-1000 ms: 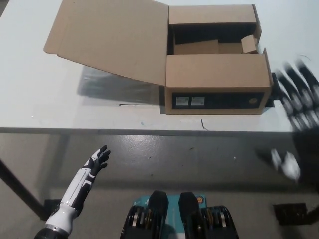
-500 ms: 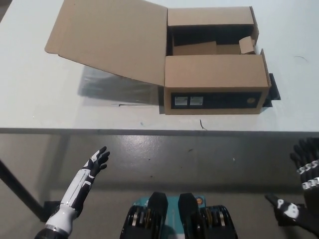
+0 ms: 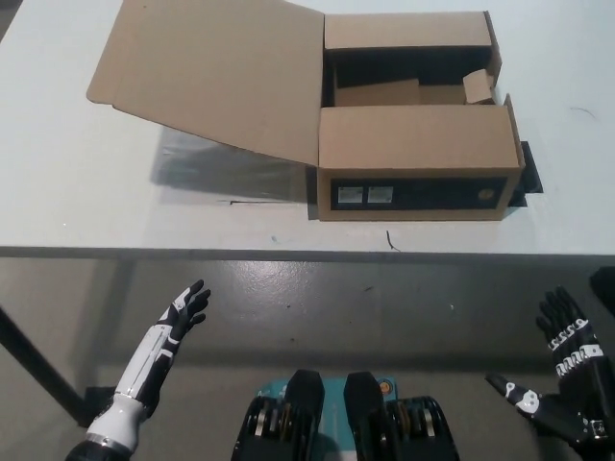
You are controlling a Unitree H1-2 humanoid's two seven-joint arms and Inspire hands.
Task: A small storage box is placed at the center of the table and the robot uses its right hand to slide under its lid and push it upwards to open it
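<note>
A brown cardboard storage box (image 3: 415,158) stands on the white table (image 3: 96,206), right of centre. Its large lid flap (image 3: 216,72) lies folded out to the left, and the dark inside shows at the top. Another flap covers the box's front half. My black right hand (image 3: 562,384) hangs open below the table's front edge at the lower right, well away from the box. My white left hand (image 3: 163,341) rests open at the lower left, also below the table edge.
The table's front edge (image 3: 288,252) runs across the middle of the picture, with grey floor (image 3: 384,317) beneath it. A dark table leg (image 3: 34,370) slants at the far left. Two labels (image 3: 365,195) sit on the box's dark front face.
My right hand has dropped from beside the box's right end to below the table edge at the lower right. The left hand and the box have not moved.
</note>
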